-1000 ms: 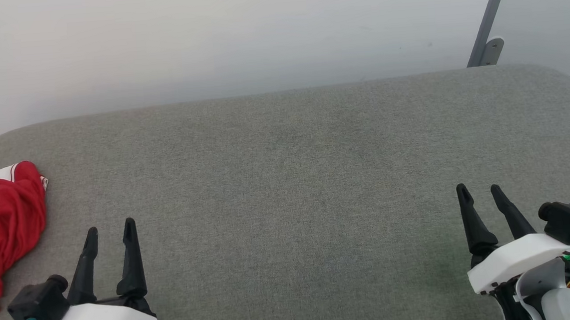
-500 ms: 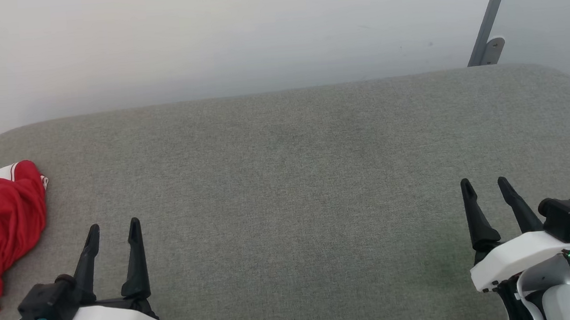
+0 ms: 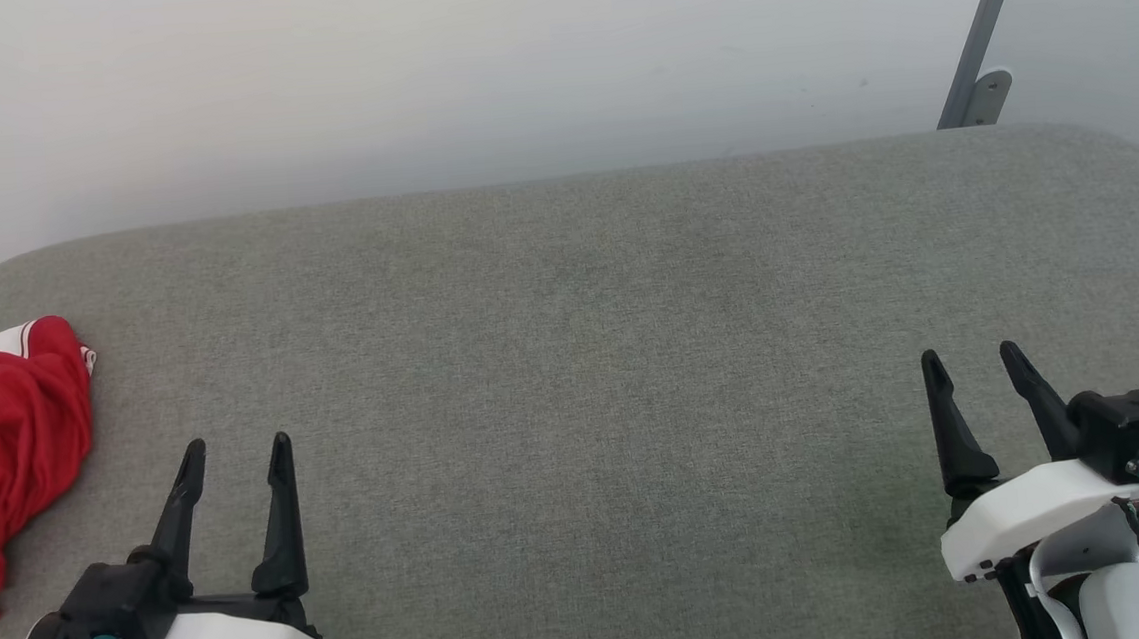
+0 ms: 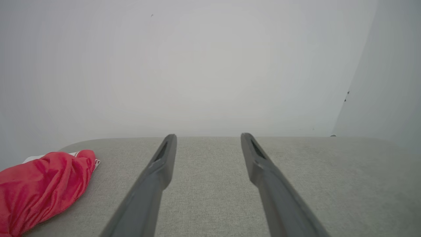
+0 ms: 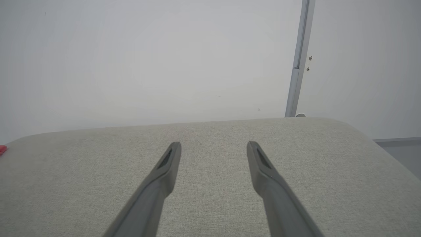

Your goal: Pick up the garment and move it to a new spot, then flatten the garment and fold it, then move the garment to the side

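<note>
Only slight wrist shifts are noted; the left gripper point(image 3: 237, 445) and right gripper point(image 3: 970, 354) are held wide and empty. The garment point(image 3: 7, 449) is left bunched near the left gripper's outer side, so pick-up is judged unstarted.

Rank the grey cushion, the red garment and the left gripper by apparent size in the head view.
1. grey cushion
2. red garment and left gripper look alike, unranked; the frame edge cuts the garment off.
</note>
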{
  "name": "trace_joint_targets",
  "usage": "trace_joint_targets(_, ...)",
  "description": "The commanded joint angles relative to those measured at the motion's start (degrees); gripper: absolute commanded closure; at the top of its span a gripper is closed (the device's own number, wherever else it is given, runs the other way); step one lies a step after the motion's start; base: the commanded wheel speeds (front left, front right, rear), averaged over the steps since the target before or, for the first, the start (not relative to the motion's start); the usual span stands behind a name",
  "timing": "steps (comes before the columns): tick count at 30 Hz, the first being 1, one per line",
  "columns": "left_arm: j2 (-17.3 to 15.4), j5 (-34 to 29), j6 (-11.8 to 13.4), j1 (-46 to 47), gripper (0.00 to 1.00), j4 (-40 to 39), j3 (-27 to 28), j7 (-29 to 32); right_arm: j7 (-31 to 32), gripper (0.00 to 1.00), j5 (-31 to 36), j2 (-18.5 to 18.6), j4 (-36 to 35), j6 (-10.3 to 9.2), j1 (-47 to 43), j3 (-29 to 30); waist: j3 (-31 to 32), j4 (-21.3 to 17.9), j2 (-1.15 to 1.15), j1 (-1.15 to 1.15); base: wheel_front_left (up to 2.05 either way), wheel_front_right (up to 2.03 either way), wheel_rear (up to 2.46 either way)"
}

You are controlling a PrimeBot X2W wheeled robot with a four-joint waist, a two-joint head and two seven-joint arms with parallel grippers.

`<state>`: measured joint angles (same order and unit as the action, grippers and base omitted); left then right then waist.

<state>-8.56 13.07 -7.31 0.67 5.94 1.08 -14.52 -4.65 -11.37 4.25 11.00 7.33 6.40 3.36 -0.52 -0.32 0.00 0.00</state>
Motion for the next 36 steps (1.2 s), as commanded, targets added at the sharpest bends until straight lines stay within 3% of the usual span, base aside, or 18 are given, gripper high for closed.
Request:
trace_joint_targets(1,-0.28,-1.45,-0.17,-0.09,0.0,-0.4,-0.35,-0.6,-0.57,0.0,1.58,0.0,-0.39,0.28,0.37,-0.06,0.03,0.09,0.0,0.0,0.0,0.0,0.0)
trace_joint_targets(9,-0.55,-1.36,-0.18,0.31,0.0,-0.28,-0.74,-0.77,-0.5,0.0,2.1,-0.21,-0.66,0.28,0.16,-0.47,0.22,0.78,0.0,0.0,0.0,0.0,0.0)
trace_joint_targets(17,0.03,-0.76,0.29,0.66,0.0,0.68,2.0,-0.76,0.18,0.0,1.33,0.25,-0.75,0.29,0.31,-2.88,1.03,4.19,0.0,0.0,0.0,0.0,0.0)
trace_joint_targets(36,1.13,1.72,3.45,-2.4,0.0,1.9,7.75,-0.11,1.67,0.0,-1.34,0.88,1.09,0.28,1.19,-11.29,4.78,21.43,0.0,0.0,0.0,0.0,0.0)
